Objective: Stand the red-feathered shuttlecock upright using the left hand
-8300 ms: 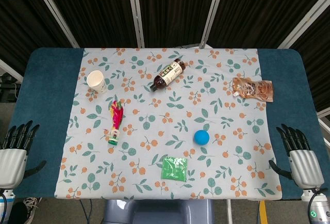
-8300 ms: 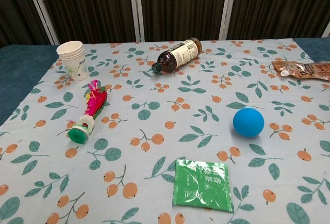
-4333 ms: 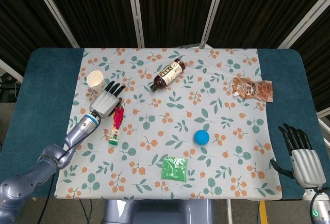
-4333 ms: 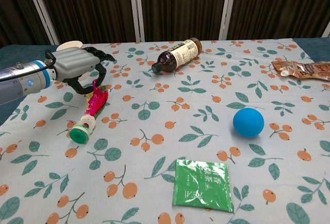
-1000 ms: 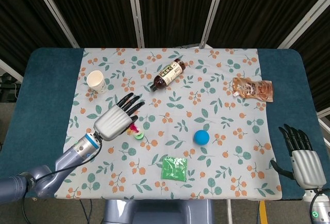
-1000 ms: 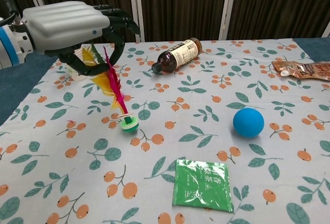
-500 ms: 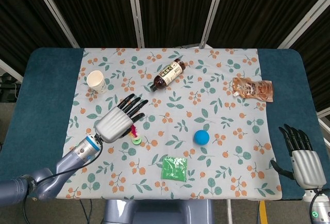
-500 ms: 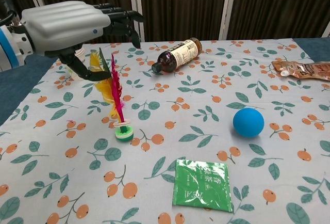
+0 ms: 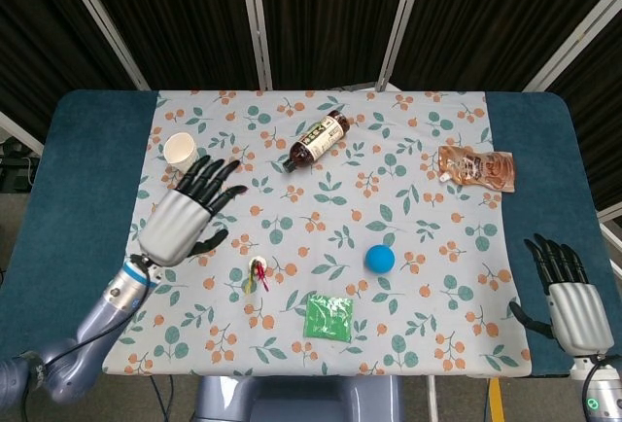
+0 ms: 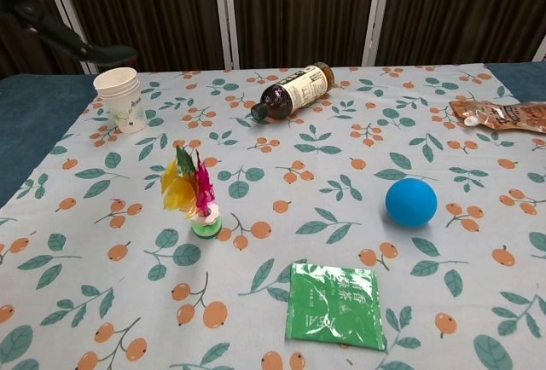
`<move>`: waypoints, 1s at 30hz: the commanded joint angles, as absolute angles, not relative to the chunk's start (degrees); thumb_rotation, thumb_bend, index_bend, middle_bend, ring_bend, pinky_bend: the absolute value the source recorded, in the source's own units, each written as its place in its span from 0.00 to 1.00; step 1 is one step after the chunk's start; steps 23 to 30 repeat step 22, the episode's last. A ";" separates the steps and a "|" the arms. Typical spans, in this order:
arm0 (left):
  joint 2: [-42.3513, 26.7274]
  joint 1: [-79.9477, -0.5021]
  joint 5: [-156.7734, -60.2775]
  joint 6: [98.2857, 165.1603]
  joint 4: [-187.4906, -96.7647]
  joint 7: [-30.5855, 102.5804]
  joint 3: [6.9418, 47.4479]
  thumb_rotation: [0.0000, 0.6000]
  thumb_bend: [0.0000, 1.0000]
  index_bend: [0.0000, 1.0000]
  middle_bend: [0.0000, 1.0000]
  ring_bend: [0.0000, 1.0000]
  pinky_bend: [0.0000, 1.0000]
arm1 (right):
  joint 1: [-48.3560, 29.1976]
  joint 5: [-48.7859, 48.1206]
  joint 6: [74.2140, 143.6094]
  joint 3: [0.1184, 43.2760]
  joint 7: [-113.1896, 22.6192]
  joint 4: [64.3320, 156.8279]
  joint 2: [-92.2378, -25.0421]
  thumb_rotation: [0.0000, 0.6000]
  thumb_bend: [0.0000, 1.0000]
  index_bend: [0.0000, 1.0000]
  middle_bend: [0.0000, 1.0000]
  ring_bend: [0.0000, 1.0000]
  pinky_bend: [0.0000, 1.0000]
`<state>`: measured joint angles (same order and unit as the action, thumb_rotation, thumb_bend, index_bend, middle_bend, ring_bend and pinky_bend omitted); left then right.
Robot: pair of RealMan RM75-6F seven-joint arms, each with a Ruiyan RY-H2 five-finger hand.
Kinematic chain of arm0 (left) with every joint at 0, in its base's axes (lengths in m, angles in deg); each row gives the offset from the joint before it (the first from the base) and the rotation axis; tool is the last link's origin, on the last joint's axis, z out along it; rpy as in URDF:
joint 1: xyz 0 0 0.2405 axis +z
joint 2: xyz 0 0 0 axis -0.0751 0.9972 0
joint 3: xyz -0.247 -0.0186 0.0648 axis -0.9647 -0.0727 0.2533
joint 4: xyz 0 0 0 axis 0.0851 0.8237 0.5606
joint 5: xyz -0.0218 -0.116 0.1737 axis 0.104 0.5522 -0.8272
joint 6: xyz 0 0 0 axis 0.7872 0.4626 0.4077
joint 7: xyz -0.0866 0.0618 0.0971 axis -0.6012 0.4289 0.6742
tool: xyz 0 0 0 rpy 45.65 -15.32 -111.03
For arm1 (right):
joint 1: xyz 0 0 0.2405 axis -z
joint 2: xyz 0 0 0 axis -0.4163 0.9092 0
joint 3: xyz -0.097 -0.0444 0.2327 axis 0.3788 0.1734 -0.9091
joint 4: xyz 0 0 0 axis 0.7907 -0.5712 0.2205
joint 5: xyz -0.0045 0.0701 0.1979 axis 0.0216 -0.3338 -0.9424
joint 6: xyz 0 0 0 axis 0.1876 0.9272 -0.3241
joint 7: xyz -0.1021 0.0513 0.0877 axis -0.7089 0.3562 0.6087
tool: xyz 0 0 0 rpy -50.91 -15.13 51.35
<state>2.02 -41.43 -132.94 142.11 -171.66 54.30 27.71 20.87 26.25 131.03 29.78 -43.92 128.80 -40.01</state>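
Now your main risk is a careless sweep: the red-feathered shuttlecock (image 10: pixel 195 196) stands upright on its small green base on the tablecloth (image 9: pixel 408 208), between the paper cup (image 9: pixel 181 150) and the green packet (image 9: pixel 328 317), and I judge that a brush to its tall feathers would tip it. Your left hand (image 9: pixel 185 216) is well above it and off to the left, fingers spread, holding and touching nothing. Your right hand (image 9: pixel 568 298) hovers with fingers apart and empty, well apart at the table's near corner.
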 commanded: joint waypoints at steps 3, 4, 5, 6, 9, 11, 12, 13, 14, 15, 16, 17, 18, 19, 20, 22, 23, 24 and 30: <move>8.50 -32.52 -130.97 150.52 -174.78 52.40 29.50 1.00 0.28 0.17 0.00 0.00 0.00 | 20.86 26.12 130.87 29.80 -44.37 128.98 -40.02 1.00 0.16 0.02 0.00 0.00 0.00; 9.17 -31.11 -130.70 151.62 -174.95 52.24 30.12 1.00 0.27 0.15 0.00 0.00 0.00 | 20.84 26.05 130.82 29.79 -44.43 129.00 -40.04 1.00 0.16 0.02 0.00 0.00 0.00; 9.78 -29.66 -130.40 152.69 -175.08 52.13 30.82 1.00 0.27 0.14 0.00 0.00 0.00 | 20.81 25.98 130.74 29.77 -44.49 129.01 -40.06 1.00 0.16 0.02 0.00 0.00 0.00; 10.42 -27.98 -129.90 153.79 -175.08 52.20 31.74 1.00 0.26 0.13 0.00 0.00 0.00 | 20.79 25.88 130.64 29.75 -44.56 129.02 -40.07 1.00 0.16 0.02 0.00 0.00 0.00; 12.39 -22.08 -128.28 156.66 -175.29 52.32 35.81 1.00 0.25 0.09 0.00 0.00 0.00 | 20.74 25.66 130.53 29.65 -44.83 129.07 -40.11 1.00 0.16 0.02 0.00 0.00 0.00; 12.87 -19.77 -128.34 157.94 -175.50 51.97 37.18 1.00 0.24 0.07 0.00 0.00 0.00 | 20.73 25.60 130.52 29.61 -45.01 129.12 -40.15 1.00 0.16 0.03 0.00 0.00 0.00; 12.90 -18.77 -128.48 158.50 -175.39 51.86 37.77 1.00 0.24 0.07 0.00 0.00 0.00 | 20.72 25.58 130.50 29.61 -45.12 129.17 -40.16 1.00 0.16 0.02 0.00 0.00 0.00; 12.94 -17.91 -128.83 158.91 -175.06 51.99 38.38 1.00 0.24 0.06 0.00 0.00 0.00 | 20.71 25.59 130.50 29.60 -45.25 129.19 -40.18 1.00 0.16 0.02 0.00 0.00 0.00; 12.97 -17.38 -129.08 159.21 -174.75 52.23 38.72 1.00 0.24 0.05 0.00 0.00 0.00 | 20.69 25.62 130.51 29.59 -45.33 129.18 -40.22 1.00 0.16 0.02 0.00 0.00 0.00; 12.95 -16.87 -129.31 159.60 -174.42 52.48 38.95 1.00 0.24 0.05 0.00 0.00 0.00 | 20.68 25.66 130.52 29.59 -45.40 129.16 -40.25 1.00 0.16 0.02 0.00 0.00 0.00; 12.76 -16.11 -129.65 160.26 -173.92 52.74 39.21 1.00 0.24 0.04 0.00 0.00 0.00 | 20.66 25.71 130.54 29.58 -45.47 129.15 -40.31 1.00 0.16 0.02 0.00 0.00 0.00; 12.54 -15.51 -129.86 160.75 -173.52 52.77 39.44 1.00 0.24 0.04 0.00 0.00 0.00 | 20.66 25.74 130.58 29.58 -45.51 129.16 -40.33 1.00 0.16 0.02 0.00 0.00 0.00; 12.07 -14.55 -130.28 161.51 -172.77 52.71 39.85 1.00 0.24 0.04 0.00 0.00 0.00 | 20.62 25.81 130.57 29.58 -45.60 129.11 -40.41 1.00 0.16 0.02 0.00 0.00 0.00; 11.63 -13.89 -130.77 161.95 -171.95 52.64 40.15 1.00 0.23 0.03 0.00 0.00 0.00 | 20.60 25.86 130.57 29.58 -45.66 129.05 -40.46 1.00 0.16 0.02 0.00 0.00 0.00; 11.30 -13.36 -131.13 162.12 -171.11 52.77 40.43 1.00 0.21 0.02 0.00 0.00 0.00 | 20.60 25.87 130.58 29.59 -45.64 129.00 -40.48 1.00 0.16 0.02 0.00 0.00 0.00; 10.85 -12.47 -131.03 161.92 -169.88 53.34 40.66 1.00 0.20 0.01 0.00 0.00 0.00 | 20.60 25.86 130.59 29.57 -45.39 128.93 -40.42 1.00 0.16 0.02 0.00 0.00 0.00; 10.85 -12.47 -131.03 161.92 -169.88 53.34 40.66 1.00 0.20 0.01 0.00 0.00 0.00 | 20.60 25.86 130.59 29.57 -45.39 128.93 -40.42 1.00 0.16 0.02 0.00 0.00 0.00; 10.85 -12.47 -131.03 161.92 -169.88 53.34 40.66 1.00 0.20 0.01 0.00 0.00 0.00 | 20.60 25.86 130.59 29.57 -45.39 128.93 -40.42 1.00 0.16 0.02 0.00 0.00 0.00; 10.85 -12.47 -131.03 161.92 -169.88 53.34 40.66 1.00 0.20 0.01 0.00 0.00 0.00 | 20.60 25.86 130.59 29.57 -45.39 128.93 -40.42 1.00 0.16 0.02 0.00 0.00 0.00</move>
